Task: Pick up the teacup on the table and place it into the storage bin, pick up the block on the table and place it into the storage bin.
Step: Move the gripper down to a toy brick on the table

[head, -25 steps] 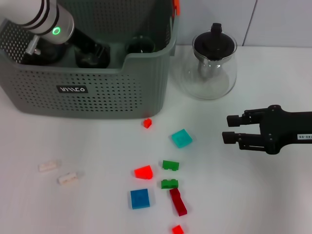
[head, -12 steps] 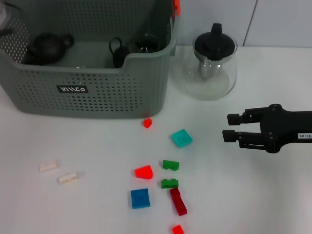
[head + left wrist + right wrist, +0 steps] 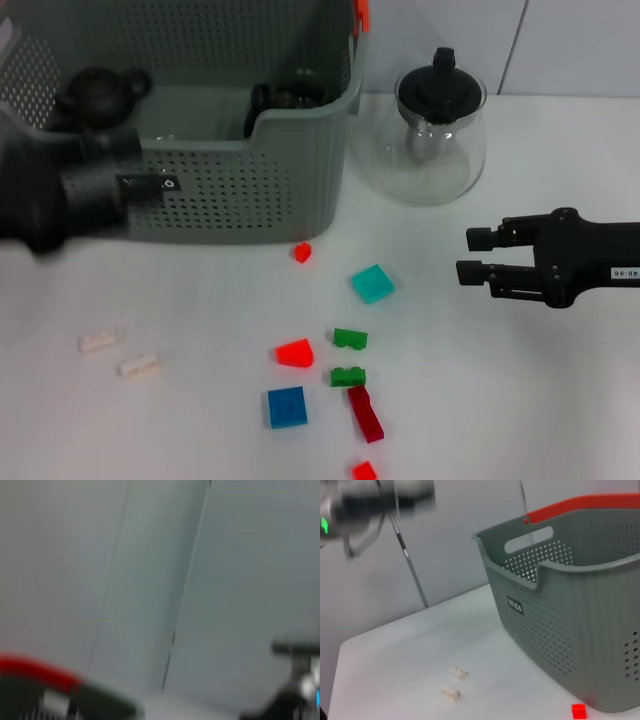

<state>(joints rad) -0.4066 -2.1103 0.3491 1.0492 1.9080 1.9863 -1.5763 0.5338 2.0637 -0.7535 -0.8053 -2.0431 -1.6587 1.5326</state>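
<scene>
Head view, surveyed from 9 o'clock across to 3 o'clock.

At 9 o'clock, the left gripper (image 3: 60, 195) appears as a dark smear in front of the storage bin's front wall; whether its fingers are spread or closed cannot be told. Below it, on the white table (image 3: 520, 400), lie two small white bricks (image 3: 120, 354), near each other.

At 11 o'clock stands the storage bin (image 3: 300, 190), grey-green and perforated, with an orange tab (image 3: 361, 13) on its rim. Inside, a dark teapot (image 3: 100, 92) sits at the left end. A dark teacup (image 3: 275, 98) sits toward the right end, behind the notch in the front wall.

From centre toward 6 o'clock, loose blocks are scattered on the table: a tiny red block (image 3: 301, 252) just in front of the bin, a teal block (image 3: 372, 284), a red wedge (image 3: 295, 352), two green bricks (image 3: 349, 358), a blue square block (image 3: 286, 407), a dark red brick (image 3: 366, 414) and a small red piece (image 3: 364, 470) at the lower edge.

At 1 o'clock, a clear glass teapot (image 3: 440, 140) with a black lid stands just beside the bin.

At 3 o'clock, the right gripper (image 3: 476, 255) hovers over the table, fingers parted and holding nothing, well apart from the blocks.
</scene>
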